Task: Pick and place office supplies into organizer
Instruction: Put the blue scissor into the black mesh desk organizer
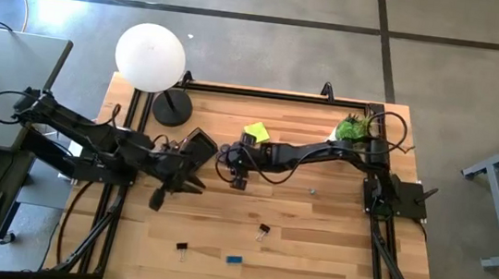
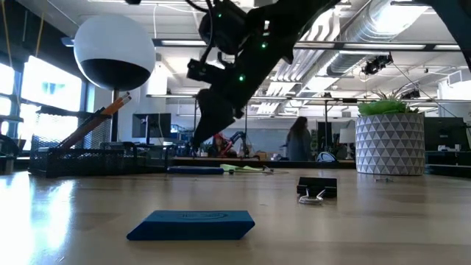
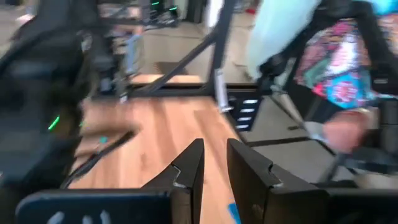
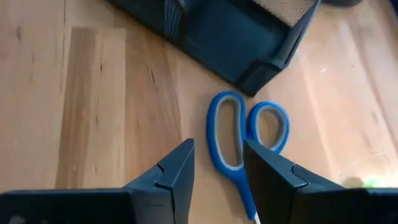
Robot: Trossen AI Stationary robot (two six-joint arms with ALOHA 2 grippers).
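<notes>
The right gripper (image 4: pixel 216 163) is hovering just above the blue-handled scissors (image 4: pixel 244 144), which are lying flat on the surface (image 4: pixel 93 93) at the centre of the right wrist view, their handle loops just beside a corner of the black organizer (image 4: pixel 236 37) in the upper part of that frame. Its jaws are standing spread, with nothing between them. In the high view the right gripper (image 1: pixel 238 177) is sitting at the middle of the frame, and the left gripper (image 1: pixel 191 185) is in motion just to its left, jaws apart by a narrow gap and holding nothing that shows.

The step in hand looks like taking up the scissors. To do it well, the jaws should probably straddle the near handle loop or the narrow neck below the loops, drop until the tips are almost touching the wood, then close squarely so the flat tool is not skidding sideways into the organizer's corner.

Elsewhere, a blue eraser (image 1: pixel 234 260) and two binder clips (image 1: pixel 263 229) are lying in the lower middle of the high view, and a yellow sticky-note pad (image 1: pixel 256 133) is resting above centre.
</notes>
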